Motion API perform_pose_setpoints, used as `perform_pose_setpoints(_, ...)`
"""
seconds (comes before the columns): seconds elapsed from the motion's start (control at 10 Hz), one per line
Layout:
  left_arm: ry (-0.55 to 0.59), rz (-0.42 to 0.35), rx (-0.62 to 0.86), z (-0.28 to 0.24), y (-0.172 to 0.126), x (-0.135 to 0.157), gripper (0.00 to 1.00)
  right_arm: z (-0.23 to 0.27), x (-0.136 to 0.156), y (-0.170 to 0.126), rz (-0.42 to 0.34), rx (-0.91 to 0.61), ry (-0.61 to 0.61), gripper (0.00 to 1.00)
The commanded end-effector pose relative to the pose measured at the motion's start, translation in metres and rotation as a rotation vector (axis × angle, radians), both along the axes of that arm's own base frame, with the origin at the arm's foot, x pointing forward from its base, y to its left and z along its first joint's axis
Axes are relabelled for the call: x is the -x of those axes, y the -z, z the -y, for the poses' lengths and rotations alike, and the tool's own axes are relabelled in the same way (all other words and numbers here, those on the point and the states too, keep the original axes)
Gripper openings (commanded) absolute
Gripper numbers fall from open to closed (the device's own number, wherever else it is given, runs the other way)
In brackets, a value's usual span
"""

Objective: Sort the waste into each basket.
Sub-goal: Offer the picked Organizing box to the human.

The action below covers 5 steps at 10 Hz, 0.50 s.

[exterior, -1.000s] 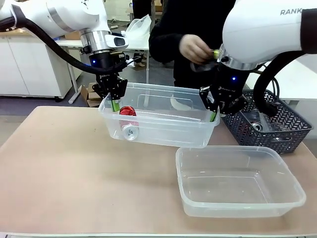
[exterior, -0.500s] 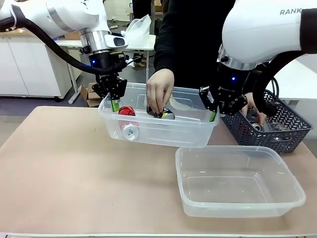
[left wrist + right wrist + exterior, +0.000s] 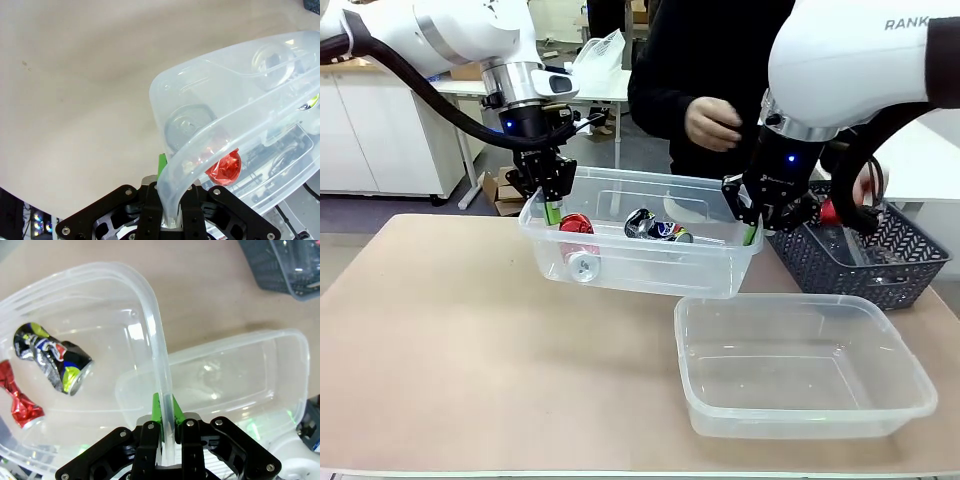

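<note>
- The left claw (image 3: 548, 207) is clamped on the left end rim of the raised tub (image 3: 650, 268). In the left wrist view the thick clear rim runs down between its green pads (image 3: 162, 166).
- The right claw (image 3: 752, 230) is clamped on the opposite end rim. The right wrist view shows that rim pinched between its two pads.
- The raised tub hangs between the two arms, clear of the table (image 3: 450, 340). In the front view its near long side overlaps the far rim of the empty tub (image 3: 800, 432).
- A crushed red can (image 3: 577, 224) lies at the left end of the raised tub, just beside the left claw, with its silver end towards the near wall.
- A crushed multicoloured can (image 3: 655, 228) lies on its side about mid-tub, apart from the red can.
- The empty tub sits flat on the table, near and to the right. In the right wrist view part of it lies under the raised tub.
- A dark lattice basket (image 3: 910, 272) stands on the table at the far right, just beside the right claw. What is in it is too unclear to name.
- The person stands at the far side. One hand (image 3: 710, 122) is curled in the air above the raised tub's far side; whether it holds anything I cannot tell.
- The other hand (image 3: 868, 185) is over the lattice basket with a red thing (image 3: 828, 210) at it, partly hidden behind the right arm.
</note>
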<state>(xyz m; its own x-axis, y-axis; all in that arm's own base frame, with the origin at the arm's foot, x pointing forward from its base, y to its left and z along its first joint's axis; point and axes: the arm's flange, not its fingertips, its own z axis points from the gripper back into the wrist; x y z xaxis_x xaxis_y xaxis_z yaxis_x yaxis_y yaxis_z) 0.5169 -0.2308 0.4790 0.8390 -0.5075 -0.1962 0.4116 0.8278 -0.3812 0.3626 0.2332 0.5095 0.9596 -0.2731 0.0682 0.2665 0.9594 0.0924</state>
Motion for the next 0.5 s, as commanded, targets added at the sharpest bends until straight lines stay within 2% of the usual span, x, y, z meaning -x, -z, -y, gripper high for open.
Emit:
perform_pose_setpoints(0.0,0.019,-0.009,0.024,-0.0027,-0.0069,0.0106,0.04,0.0071,-0.0043,0.0022,0.004,0.011,-0.012,0.06)
perform_pose_setpoints(0.4,0.019,-0.009,0.024,-0.0027,-0.0069,0.0106,0.04,0.0071,-0.0043,0.0022,0.004,0.011,-0.012,0.06)
